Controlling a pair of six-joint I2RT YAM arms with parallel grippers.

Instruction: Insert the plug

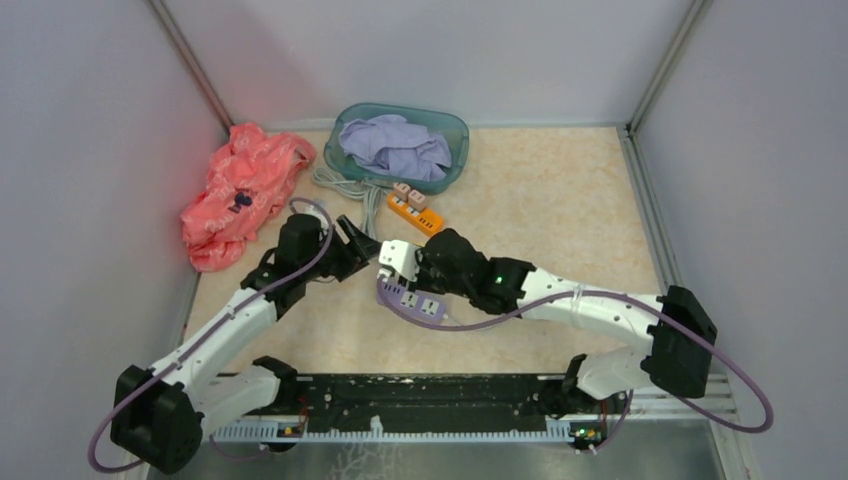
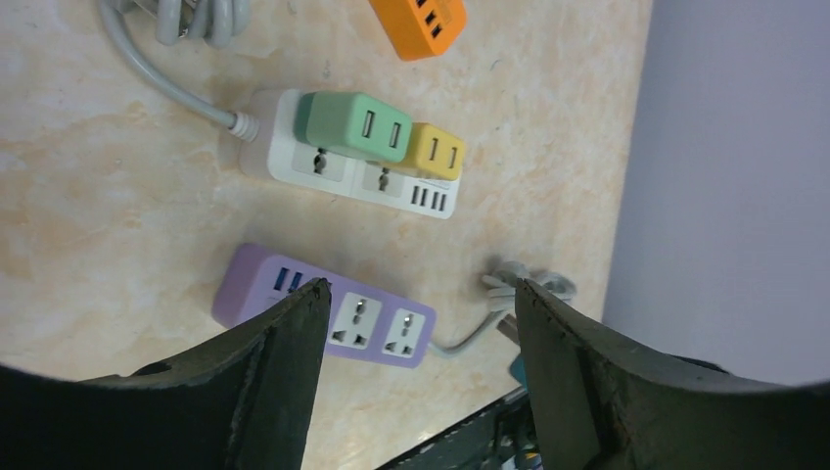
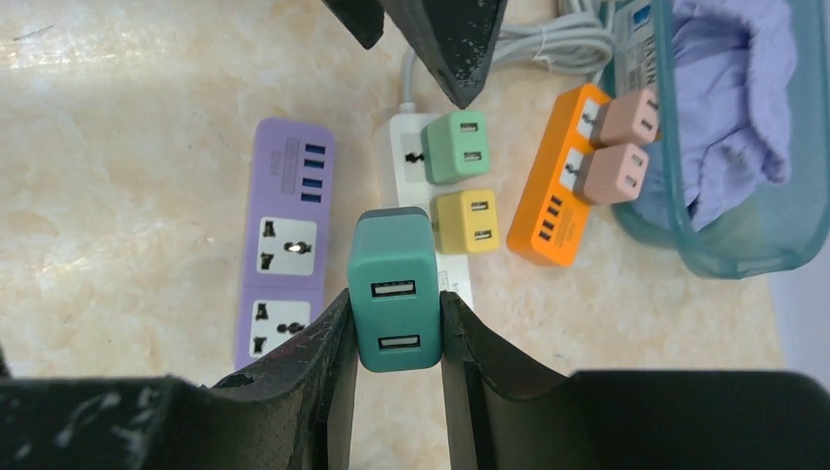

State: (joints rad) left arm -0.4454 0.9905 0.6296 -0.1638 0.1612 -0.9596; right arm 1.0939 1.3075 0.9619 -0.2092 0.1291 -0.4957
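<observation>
right claw (image 3: 394, 294) pinching teal plug (image 3: 393, 264) | left claw (image 2: 421, 289) gaping, holding nothing | 3 strips lying side-by-side on desk (image 3: 127, 196): purple strip (image 3: 284, 245), white strip (image 3: 403, 137), orange strip (image 3: 553, 211)

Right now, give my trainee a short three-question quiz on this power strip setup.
1. True or false: the left pincer is open and empty.
2. The right pincer grips: A) teal USB charger, B) yellow USB charger, C) purple power strip?
3. How many pink chargers sit in the orange power strip?
Key: 1 true; 2 A; 3 two.
</observation>
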